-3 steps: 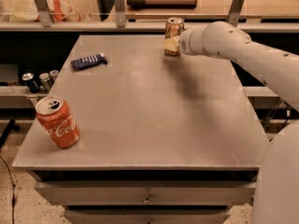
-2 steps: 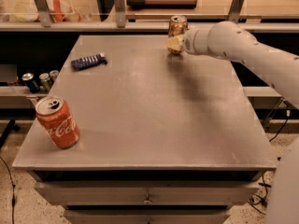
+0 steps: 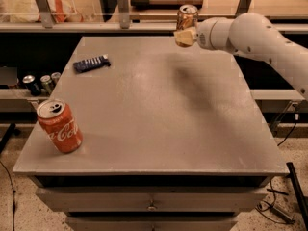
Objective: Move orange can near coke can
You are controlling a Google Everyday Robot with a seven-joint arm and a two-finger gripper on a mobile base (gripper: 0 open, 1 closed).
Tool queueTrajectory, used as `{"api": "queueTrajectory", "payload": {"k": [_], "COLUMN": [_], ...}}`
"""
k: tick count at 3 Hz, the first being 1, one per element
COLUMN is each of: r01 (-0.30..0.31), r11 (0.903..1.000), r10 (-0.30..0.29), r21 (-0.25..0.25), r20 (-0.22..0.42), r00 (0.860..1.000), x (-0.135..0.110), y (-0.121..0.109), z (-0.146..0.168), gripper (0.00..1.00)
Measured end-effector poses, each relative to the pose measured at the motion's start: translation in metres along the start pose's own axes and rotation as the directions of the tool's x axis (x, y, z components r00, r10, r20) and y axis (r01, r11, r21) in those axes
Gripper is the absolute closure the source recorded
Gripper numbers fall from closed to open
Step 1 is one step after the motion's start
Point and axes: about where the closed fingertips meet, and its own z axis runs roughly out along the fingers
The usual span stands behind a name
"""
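The orange can is upright and held in the air above the far edge of the grey table, right of centre. My gripper is shut on its lower part, and the white arm comes in from the right. The coke can, bright red with white script, stands upright at the near left corner of the table, far from the orange can.
A dark blue flat packet lies at the far left of the table. Three small dark cans stand on a lower shelf to the left. A glass barrier and a counter run behind the table. Drawers sit below the tabletop.
The gripper has lifted the orange can off the table and carried it slightly up. The coke can and the packet have not moved.
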Motion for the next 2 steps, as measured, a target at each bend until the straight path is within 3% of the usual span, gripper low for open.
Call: {"api": "queueTrajectory", "payload": {"k": [1,2], "r01": [0.068,0.198], "r11": [0.9935,0.9530], "r10": [-0.065,-0.190], "r21": [-0.091,-0.229], "r20": [0.031,0.055], "r00": [0.997,0.980], "x": [-0.016,-0.034], "y": [0.011,0.043], "z": [-0.017,-0.037], "gripper": [1.00,1.00]}}
